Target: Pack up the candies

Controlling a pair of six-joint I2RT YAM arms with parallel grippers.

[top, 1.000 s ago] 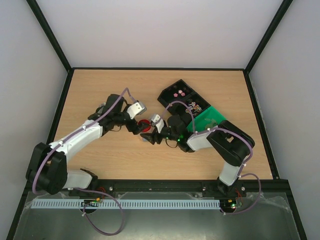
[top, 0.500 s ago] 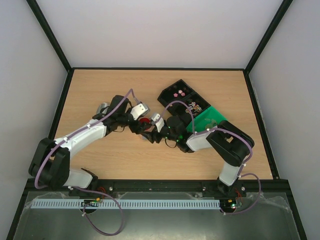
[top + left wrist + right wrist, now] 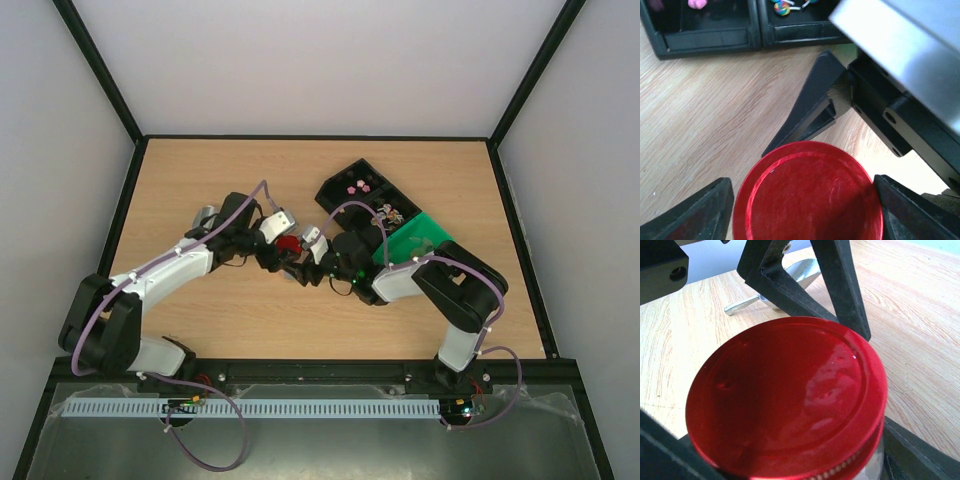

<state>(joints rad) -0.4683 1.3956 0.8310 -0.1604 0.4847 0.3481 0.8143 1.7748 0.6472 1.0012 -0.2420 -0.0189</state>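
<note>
Wooden worktop (image 3: 200, 170): right fingers (image 3: 920, 455) clamp jar (image 3: 875, 460); left fingers (image 3: 695, 210) straddle red lid (image 3: 807, 195), contact unclear. Centre squarely before twisting.

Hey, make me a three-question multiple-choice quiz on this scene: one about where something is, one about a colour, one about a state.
1. The candies lie: A in the black tray; B on the bare wooden table; C on top of the round lid.
2. That lid is: A silver; B red; C green.
3. The lid is: A upside down on the table; B leaning against the tray; C sitting on the glass jar.

Answers: 1 A, the left wrist view shows sweets inside the tray's compartments. 2 B, both wrist views show it bright red. 3 C, the right wrist view shows glass and thread just under its rim.
</note>
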